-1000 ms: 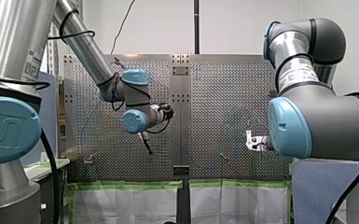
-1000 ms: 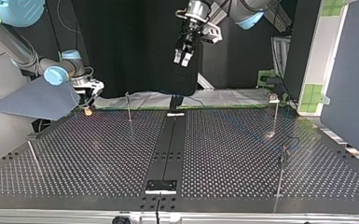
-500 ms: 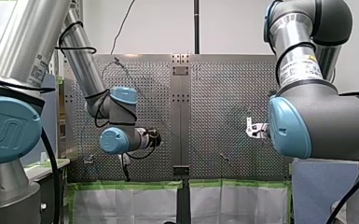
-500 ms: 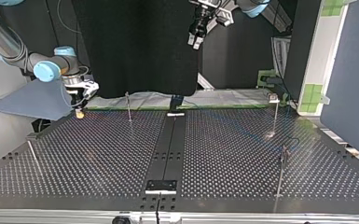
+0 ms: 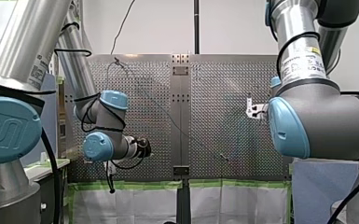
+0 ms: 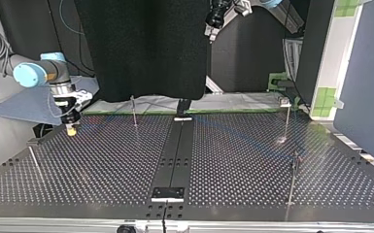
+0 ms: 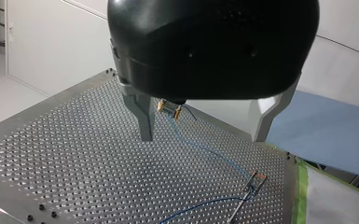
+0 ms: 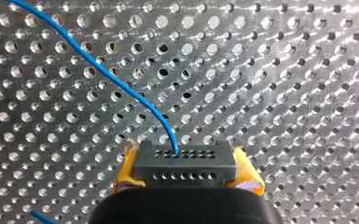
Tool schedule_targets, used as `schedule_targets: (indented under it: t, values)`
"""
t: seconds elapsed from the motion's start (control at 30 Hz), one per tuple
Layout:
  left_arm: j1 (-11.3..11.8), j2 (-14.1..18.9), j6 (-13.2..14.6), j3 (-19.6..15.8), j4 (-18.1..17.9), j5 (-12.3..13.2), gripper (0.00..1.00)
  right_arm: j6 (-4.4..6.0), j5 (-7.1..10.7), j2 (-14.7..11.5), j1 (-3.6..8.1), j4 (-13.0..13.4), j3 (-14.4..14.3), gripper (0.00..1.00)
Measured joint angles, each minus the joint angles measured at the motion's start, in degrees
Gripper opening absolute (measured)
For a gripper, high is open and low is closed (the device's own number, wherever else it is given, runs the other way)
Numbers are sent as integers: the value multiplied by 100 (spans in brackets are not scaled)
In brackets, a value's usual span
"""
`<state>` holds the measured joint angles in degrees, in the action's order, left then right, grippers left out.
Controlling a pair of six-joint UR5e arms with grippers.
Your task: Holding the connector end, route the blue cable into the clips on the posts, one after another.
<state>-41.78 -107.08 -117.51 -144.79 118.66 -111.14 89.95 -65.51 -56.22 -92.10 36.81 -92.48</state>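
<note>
My right gripper (image 8: pixel 185 169) is shut on the dark grey connector (image 8: pixel 185 163), held between its yellow pads (image 8: pixel 125 173) just above the perforated table (image 8: pixel 284 70). The blue cable (image 8: pixel 112 79) leaves the connector's face and runs off over the holes. In the top view my right gripper (image 6: pixel 71 129) hangs low at the table's far left corner. My left gripper (image 7: pixel 204 137) is open and empty, high above the table (image 7: pixel 74 158). Far ahead between its metal fingers (image 7: pixel 144 119) shows the connector (image 7: pixel 169 110), from which the blue cable (image 7: pixel 205 149) runs to a clip on a post (image 7: pixel 254 179).
Thin posts stand on the table in the top view: one at the back left (image 6: pixel 133 110), one at the back right (image 6: pixel 287 119), one at the front right (image 6: pixel 294 177) and one at the front left (image 6: pixel 33 160). A dark centre strip (image 6: pixel 177 155) divides the table.
In the top view my left gripper rose and moved right toward the upper edge. My right gripper carried the connector leftward and lower, close to the table.
</note>
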Motion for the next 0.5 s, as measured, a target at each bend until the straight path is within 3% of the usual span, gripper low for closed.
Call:
schedule_targets:
  t: [0.5]
  values:
    - [1,0,49,-3,-84,0,100,-63,64,118,65,28,-38,0]
